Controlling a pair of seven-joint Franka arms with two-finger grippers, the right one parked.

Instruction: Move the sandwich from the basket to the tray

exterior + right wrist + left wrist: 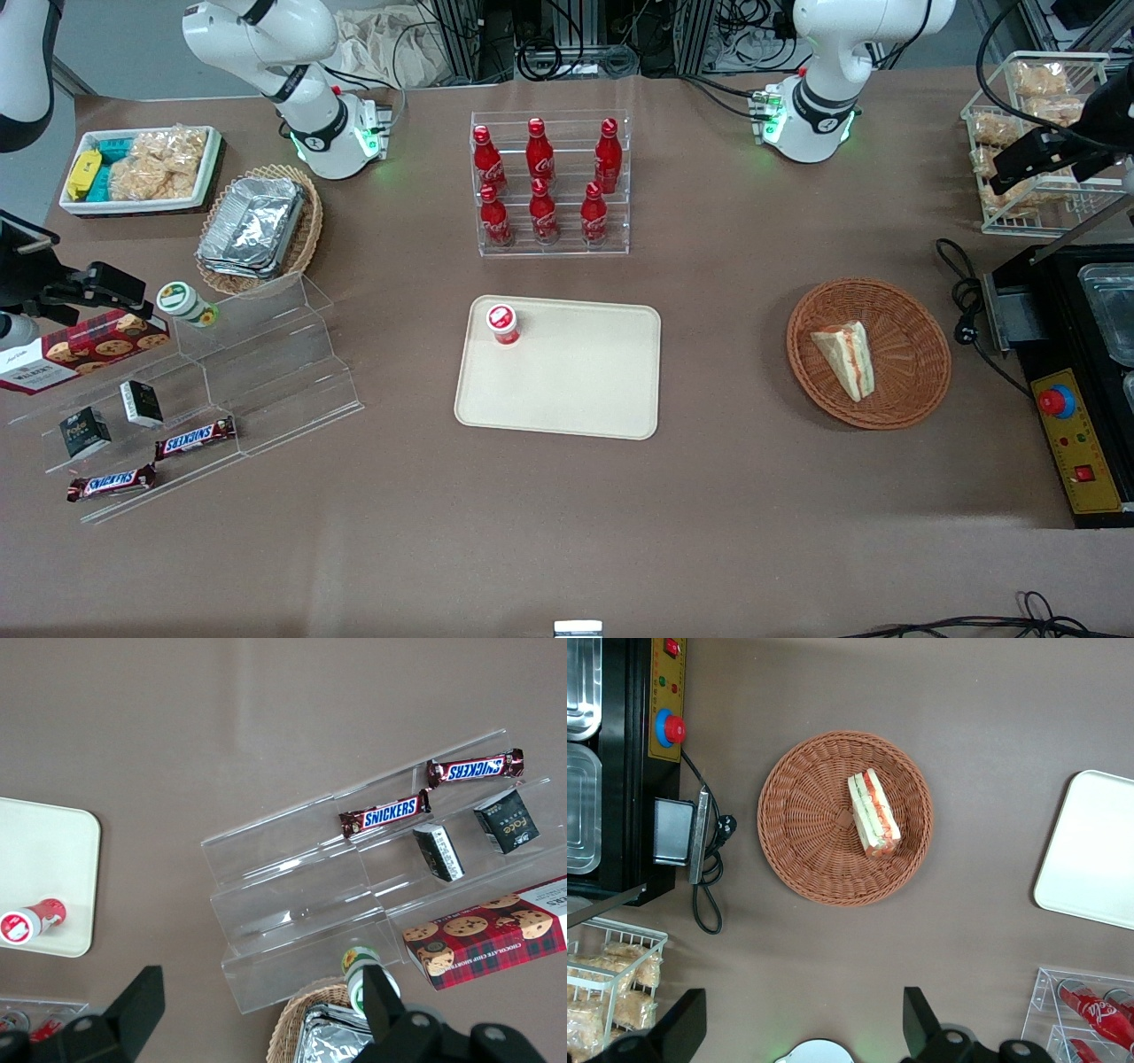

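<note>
Still untouched: sandwich (846,358) in basket (917,377); jaws wide, gripper (799,1025) above table.

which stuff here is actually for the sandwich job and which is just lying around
For the job: sandwich, basket, tray, gripper, open above the table beside the basket.
Lying about: red-capped cup on the tray, cola bottles, Snickers bars, cookie box.

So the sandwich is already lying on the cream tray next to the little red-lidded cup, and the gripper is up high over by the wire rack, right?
Not quite. The sandwich lies in the basket, not on the tray; the front view shows it. The red-lidded cup is alone on the tray, and the gripper is indeed raised by the wire rack, open.
</note>
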